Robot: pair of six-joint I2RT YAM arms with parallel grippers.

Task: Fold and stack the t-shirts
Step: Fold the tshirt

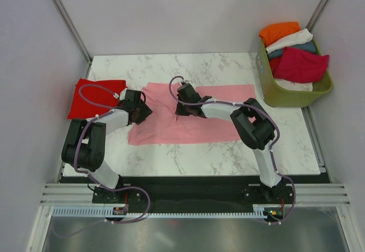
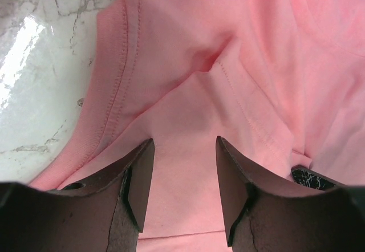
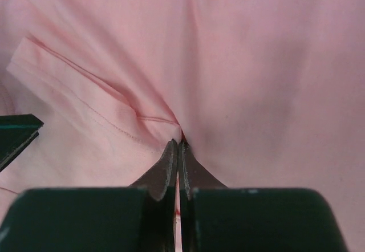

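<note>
A pale pink t-shirt [image 1: 171, 132] lies spread across the middle of the marble table [image 1: 199, 158]. My right gripper [image 1: 180, 110] is down on its upper middle; in the right wrist view it [image 3: 178, 143] is shut on a pinched ridge of the pink t-shirt [image 3: 256, 64] beside a stitched hem. My left gripper [image 1: 142, 114] is at the shirt's left end; in the left wrist view it [image 2: 185, 139] stands open, with the pink t-shirt [image 2: 188, 64] lying flat between the fingers. A folded red t-shirt [image 1: 94, 95] lies at the far left.
An olive-green basket [image 1: 291, 98] stands on the table's back right corner, holding orange [image 1: 278, 32], white [image 1: 291, 40] and crimson [image 1: 302, 64] shirts. Pale walls close in the back and both sides. Bare marble [image 2: 34, 92] shows left of the pink shirt's hem.
</note>
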